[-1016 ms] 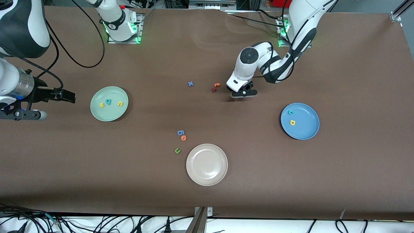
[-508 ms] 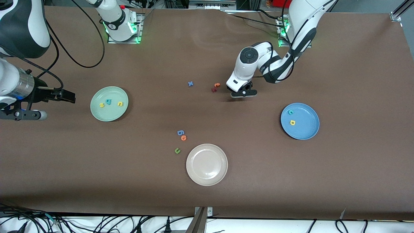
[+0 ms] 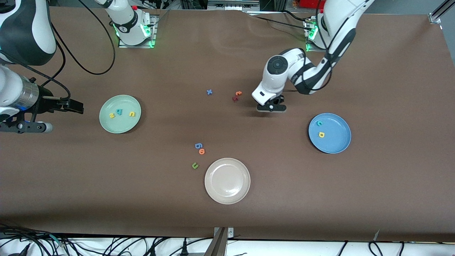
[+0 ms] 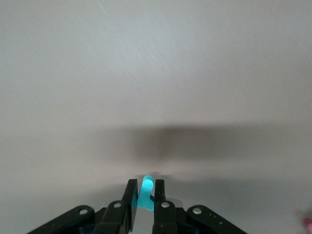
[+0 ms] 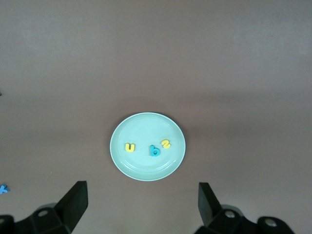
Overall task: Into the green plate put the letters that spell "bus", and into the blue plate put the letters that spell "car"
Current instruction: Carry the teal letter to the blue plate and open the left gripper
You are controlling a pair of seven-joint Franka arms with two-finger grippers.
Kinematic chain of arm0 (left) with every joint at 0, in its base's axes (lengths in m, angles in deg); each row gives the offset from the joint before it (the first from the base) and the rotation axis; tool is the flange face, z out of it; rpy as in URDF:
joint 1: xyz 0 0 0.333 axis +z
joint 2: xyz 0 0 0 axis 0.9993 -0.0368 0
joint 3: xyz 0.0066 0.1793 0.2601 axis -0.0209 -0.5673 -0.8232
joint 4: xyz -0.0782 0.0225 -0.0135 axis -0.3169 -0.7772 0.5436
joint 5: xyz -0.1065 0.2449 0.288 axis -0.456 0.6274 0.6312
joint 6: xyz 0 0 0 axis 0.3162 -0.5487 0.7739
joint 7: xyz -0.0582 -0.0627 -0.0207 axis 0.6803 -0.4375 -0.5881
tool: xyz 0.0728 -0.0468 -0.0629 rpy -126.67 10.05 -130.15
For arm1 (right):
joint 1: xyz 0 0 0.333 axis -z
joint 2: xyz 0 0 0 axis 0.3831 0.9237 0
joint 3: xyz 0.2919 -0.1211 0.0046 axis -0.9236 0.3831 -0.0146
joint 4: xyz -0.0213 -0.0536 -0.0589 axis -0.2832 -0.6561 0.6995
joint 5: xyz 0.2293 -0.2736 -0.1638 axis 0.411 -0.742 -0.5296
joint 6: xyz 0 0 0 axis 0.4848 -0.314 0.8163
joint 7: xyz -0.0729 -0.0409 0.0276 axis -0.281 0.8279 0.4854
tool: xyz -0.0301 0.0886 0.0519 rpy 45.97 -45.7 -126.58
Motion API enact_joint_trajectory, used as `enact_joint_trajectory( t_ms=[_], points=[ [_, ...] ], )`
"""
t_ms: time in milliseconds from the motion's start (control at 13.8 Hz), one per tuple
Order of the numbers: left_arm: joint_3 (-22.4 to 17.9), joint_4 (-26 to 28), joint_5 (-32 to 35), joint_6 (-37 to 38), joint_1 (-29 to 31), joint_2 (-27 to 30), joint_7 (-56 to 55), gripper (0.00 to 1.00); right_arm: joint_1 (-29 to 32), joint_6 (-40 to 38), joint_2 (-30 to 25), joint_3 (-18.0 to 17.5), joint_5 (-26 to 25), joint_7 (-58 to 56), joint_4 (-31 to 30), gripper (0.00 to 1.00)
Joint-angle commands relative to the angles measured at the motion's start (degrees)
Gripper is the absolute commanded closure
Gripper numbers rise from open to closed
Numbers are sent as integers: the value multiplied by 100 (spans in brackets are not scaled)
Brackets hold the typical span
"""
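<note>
My left gripper (image 3: 271,107) (image 4: 145,185) is shut on a small teal letter (image 4: 146,194), low over the bare table between the orange and red letters and the blue plate (image 3: 338,139). A teal c (image 3: 320,123) and a yellow a (image 3: 321,134) lie in the blue plate. The green plate (image 3: 122,125) (image 5: 146,122) holds a yellow 2 (image 3: 112,115) (image 5: 166,144), a teal b (image 3: 119,112) (image 5: 154,150) and a yellow u (image 3: 132,114) (image 5: 130,147). My right gripper (image 3: 75,106) (image 5: 141,186) waits open and empty beside the green plate at the right arm's end.
A beige-white plate (image 3: 227,193) sits nearest the front camera. Beside it lie a dark blue 6 (image 3: 198,145), an orange o (image 3: 202,152) and a green u (image 3: 194,165). A blue x (image 3: 209,92) and orange and red letters (image 3: 237,95) lie mid-table.
My left gripper has closed further on the teal letter and shifted slightly toward the blue plate, its arm rising a little. The right arm has not moved.
</note>
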Motion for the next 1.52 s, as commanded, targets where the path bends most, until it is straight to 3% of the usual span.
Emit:
enact_joint_trajectory(
  t_ms=[0, 218, 508, 871, 944, 1016, 1089, 1161, 1452],
  points=[
    [60, 4, 75, 308, 579, 439, 1200, 90, 57, -23, -202, -84, -95, -84, -158, 0],
    [147, 21, 58, 370, 1255, 484, 2247, 90, 57, -14, -202, -75, -95, -84, -158, 0],
    [570, -127, 49, 511, 2573, 449, 3828, 90, 57, -14, -193, -75, -95, -84, -141, 0],
    [552, -383, -22, 520, 3137, 291, 4816, 88, 57, -14, -193, -75, -95, -84, -158, 0],
    [552, -461, -39, 528, 3156, 247, 4773, 80, 57, -14, -193, -75, -95, -84, -158, 0],
    [544, -514, -283, 633, 3156, 177, 4659, 49, 57, -23, -193, -75, -95, -84, -158, 0],
    [535, -732, -651, 851, 3156, 107, 4562, 8, 57, -14, -193, -75, -95, -84, -158, 0],
    [526, -978, -785, 1210, 3156, 28, 4579, 1, 57, -14, -202, -75, -95, -84, -158, 0],
    [535, -2007, -1059, 2644, 3112, -87, 4570, 1, 57, -5, -193, -75, -95, -84, -141, 0]
  ],
)
